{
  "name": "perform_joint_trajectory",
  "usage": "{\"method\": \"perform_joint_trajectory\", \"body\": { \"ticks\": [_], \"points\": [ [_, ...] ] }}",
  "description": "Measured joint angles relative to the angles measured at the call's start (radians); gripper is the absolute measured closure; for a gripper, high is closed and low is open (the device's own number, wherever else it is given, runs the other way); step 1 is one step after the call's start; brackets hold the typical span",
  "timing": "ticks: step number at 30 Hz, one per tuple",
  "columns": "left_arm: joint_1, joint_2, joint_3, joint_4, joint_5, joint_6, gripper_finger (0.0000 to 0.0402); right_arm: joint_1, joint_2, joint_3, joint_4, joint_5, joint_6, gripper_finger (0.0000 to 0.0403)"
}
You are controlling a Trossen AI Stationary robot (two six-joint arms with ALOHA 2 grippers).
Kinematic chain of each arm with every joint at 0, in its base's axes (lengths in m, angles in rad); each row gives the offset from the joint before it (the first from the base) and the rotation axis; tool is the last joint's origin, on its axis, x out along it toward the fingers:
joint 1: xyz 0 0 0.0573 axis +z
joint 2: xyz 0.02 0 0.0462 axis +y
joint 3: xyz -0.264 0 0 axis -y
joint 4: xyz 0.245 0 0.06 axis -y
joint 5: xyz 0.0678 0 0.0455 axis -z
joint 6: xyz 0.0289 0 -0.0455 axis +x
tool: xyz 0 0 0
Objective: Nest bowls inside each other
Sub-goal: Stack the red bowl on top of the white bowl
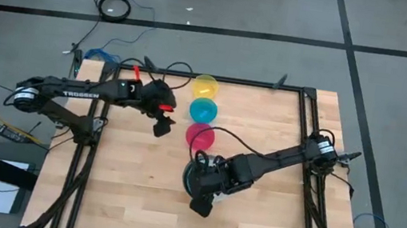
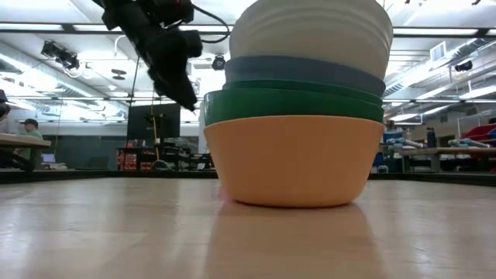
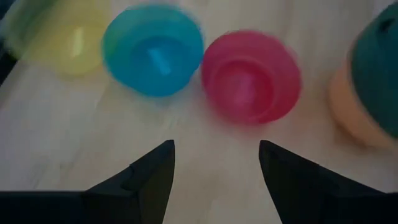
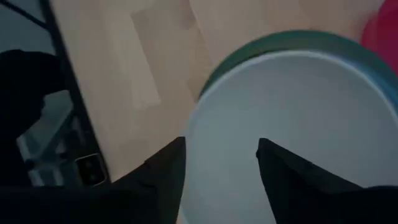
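Note:
A stack of nested bowls [image 2: 294,116] stands near the table's middle: orange at the bottom [image 2: 287,163], then dark green [image 2: 294,105], blue [image 2: 302,71] and white on top [image 4: 298,124]. The yellow [image 1: 206,86], cyan [image 1: 203,111] and magenta [image 1: 200,136] bowls stand in a row behind it, each on its base. My right gripper [image 4: 221,143] is open above the white bowl's rim, one finger outside it and one over its inside. My left gripper [image 3: 216,146] hovers open, left of the magenta bowl [image 3: 252,78], with nothing between its fingers. My right gripper comes at the white bowl's rim [image 4: 189,134] slanting down from above, with its open fingers on either side of the wall. I cannot tell whether a finger touches the rim. The bowl sits slightly tilted in the stack.
A black metal frame [image 1: 299,120] runs along the table's sides and far edge. Bare wood [image 1: 126,199] lies to the near left of the stack and on the right half of the table. Cables and a coil lie on the floor beyond the far edge.

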Motion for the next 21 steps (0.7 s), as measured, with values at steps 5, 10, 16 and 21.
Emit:
{"method": "perform_joint_trajectory", "body": {
  "ticks": [5,10,16,21],
  "points": [
    [-0.036,0.078,0.000,0.067,0.027,0.028,0.0158,0.002,0.004,-0.022,0.013,0.075,-0.008,0.0233],
    [-0.091,0.206,0.018,0.068,0.030,0.077,0.0158,-0.012,-0.045,0.059,-0.017,0.149,-0.054,0.0220],
    [-0.181,0.297,0.057,0.143,-0.112,0.215,0.0158,-0.042,-0.163,0.134,-0.115,0.282,-0.083,0.0202],
    [-0.243,0.284,0.062,0.250,-0.192,0.378,0.0158,-0.052,-0.276,0.140,-0.137,0.351,-0.091,0.0204]
  ]
}}
